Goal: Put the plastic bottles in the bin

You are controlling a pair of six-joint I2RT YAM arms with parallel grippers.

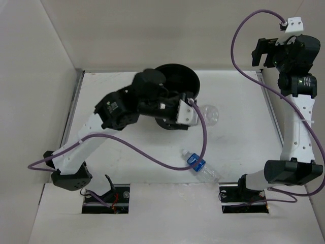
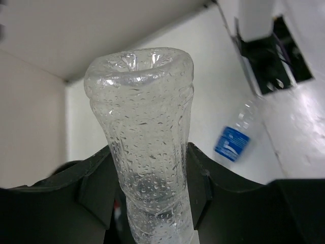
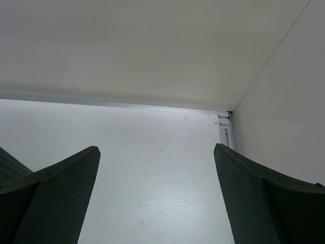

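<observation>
My left gripper (image 1: 198,113) is shut on a plain clear bottle (image 1: 210,114) and holds it just right of the black bin (image 1: 194,81), at rim height. In the left wrist view the bottle (image 2: 144,117) stands between my two black fingers (image 2: 96,193), its wet base pointing away. A clear bottle with a blue label (image 1: 199,166) lies on the table in front of the bin, and also shows in the left wrist view (image 2: 231,144). My right gripper (image 1: 261,52) is raised at the back right, open and empty (image 3: 157,168). The red-capped and orange bottles are out of view.
The left arm and its purple cable (image 1: 152,155) cover much of the bin's mouth. White walls (image 1: 40,76) close in the table at the back and left. The right wrist view shows bare white table (image 3: 152,152) and a wall corner.
</observation>
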